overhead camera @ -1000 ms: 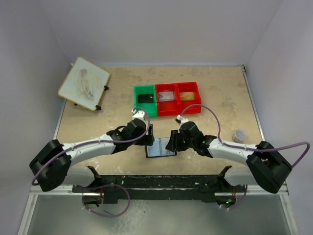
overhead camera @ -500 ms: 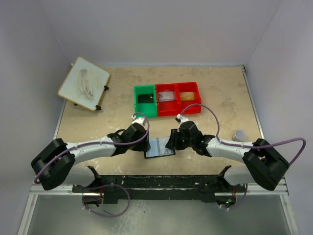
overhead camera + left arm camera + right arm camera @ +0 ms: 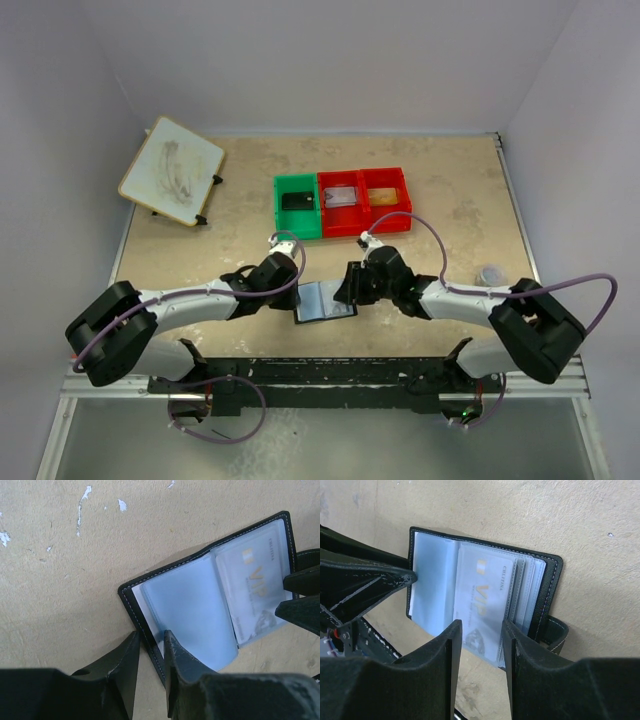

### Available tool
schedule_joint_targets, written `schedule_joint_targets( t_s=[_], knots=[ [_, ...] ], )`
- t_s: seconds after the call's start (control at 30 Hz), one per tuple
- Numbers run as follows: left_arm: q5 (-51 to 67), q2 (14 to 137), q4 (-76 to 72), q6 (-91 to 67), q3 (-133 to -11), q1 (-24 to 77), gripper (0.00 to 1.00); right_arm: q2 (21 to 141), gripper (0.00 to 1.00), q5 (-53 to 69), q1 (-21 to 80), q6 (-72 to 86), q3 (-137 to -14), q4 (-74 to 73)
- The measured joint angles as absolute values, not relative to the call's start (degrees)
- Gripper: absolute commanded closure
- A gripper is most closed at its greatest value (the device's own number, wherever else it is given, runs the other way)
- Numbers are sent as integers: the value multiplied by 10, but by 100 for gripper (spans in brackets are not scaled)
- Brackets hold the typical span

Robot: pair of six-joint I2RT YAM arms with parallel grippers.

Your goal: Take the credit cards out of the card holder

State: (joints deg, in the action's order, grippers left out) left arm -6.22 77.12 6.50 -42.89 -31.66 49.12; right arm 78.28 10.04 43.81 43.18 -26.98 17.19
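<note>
The card holder [image 3: 325, 301] lies open on the table between both arms, black outside with pale blue sleeves [image 3: 192, 612]. A pale credit card [image 3: 482, 605] with gold "VIP" lettering sits in the clear sleeve of its right half [image 3: 252, 595]. My left gripper [image 3: 151, 634] straddles the holder's black left edge [image 3: 145, 630]. Its jaws stand narrow, one finger on the inner sleeve and one outside, with a sliver of table showing. My right gripper [image 3: 481, 625] is open over the near end of the VIP card, gripping nothing. Both grippers [image 3: 302, 290] [image 3: 347, 288] flank the holder.
A green bin [image 3: 298, 206] holding a dark card and two red bins [image 3: 362, 203] with cards stand behind the holder. A tilted whiteboard [image 3: 172, 170] lies at the back left. A small round grey object [image 3: 490, 275] sits at the right.
My left jaws have narrowed a lot and dropped onto the holder's left edge. The holder has turned slightly. The right gripper has crept a little to the left, its jaws about as wide as before.
</note>
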Motion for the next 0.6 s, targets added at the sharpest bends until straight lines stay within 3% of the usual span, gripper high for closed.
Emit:
schedule_joint_targets(
  t_s=[0.6],
  knots=[
    [-71,771,68,-429,-316,491,87,749,63,106,439,444,-270,158]
  ],
)
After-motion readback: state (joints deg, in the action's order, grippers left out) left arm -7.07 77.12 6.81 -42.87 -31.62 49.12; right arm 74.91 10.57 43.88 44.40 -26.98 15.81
